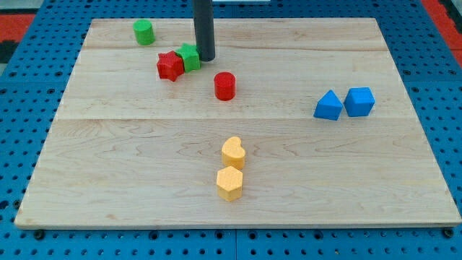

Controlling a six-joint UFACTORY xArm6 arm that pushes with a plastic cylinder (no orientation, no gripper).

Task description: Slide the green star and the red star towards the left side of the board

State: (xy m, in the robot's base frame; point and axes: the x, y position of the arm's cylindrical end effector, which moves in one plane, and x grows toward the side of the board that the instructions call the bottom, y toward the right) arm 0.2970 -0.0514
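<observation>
Camera view is filled by a wooden board (238, 180) lying on a blue table (22, 108). No claw is carried by the arm, only a dark rod, so nothing is grabbed or let go. My tip (206, 58) is set down near the view's top, just to the right of the green star (190, 56), touching it or nearly so. The green star is pressed against the red star (170, 66), which is placed on its left and a little lower. Both stars are found in the upper left part of the board, not yet at its left edge. A green round block (144, 32) is seen farther up and to the left. A red round block (224, 85) is seen below and to the right of the tip. Two blue blocks are set side by side on the view's right, a blue triangle (328, 105) and a blue cube (359, 101). Near the view's bottom, a yellow heart (232, 152) is placed just above a yellow six-sided block (229, 183).
</observation>
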